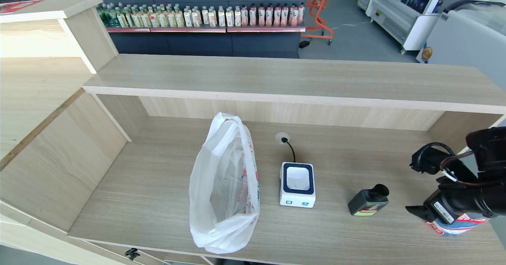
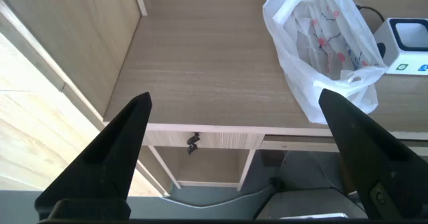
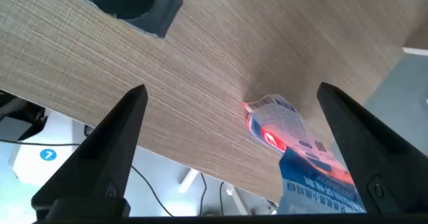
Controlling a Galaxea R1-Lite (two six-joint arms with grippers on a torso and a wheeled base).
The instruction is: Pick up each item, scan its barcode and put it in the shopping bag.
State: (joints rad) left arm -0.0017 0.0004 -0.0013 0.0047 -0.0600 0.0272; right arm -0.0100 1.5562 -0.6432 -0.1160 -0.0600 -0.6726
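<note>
A white plastic shopping bag [image 1: 223,186] stands open on the wooden counter, also in the left wrist view [image 2: 328,43]. To its right sits the white scanner [image 1: 297,184] with a dark-framed window. Right of that, a small dark bottle [image 1: 368,201] with a black cap stands upright. At the counter's right end lies a blue, red and white packet [image 1: 454,224]. My right gripper [image 1: 429,215] hangs open just above it; the packet [image 3: 301,157] lies between the spread fingers [image 3: 100,164]. My left gripper [image 2: 231,144] is open and holds nothing, above the counter's near left edge.
A raised shelf [image 1: 292,79] runs along the back of the counter, and a side wall [image 1: 59,158] closes the left. The scanner's cable [image 1: 290,148] runs to a hole in the counter. Store shelves with bottles [image 1: 197,16] and freezers [image 1: 415,8] stand beyond.
</note>
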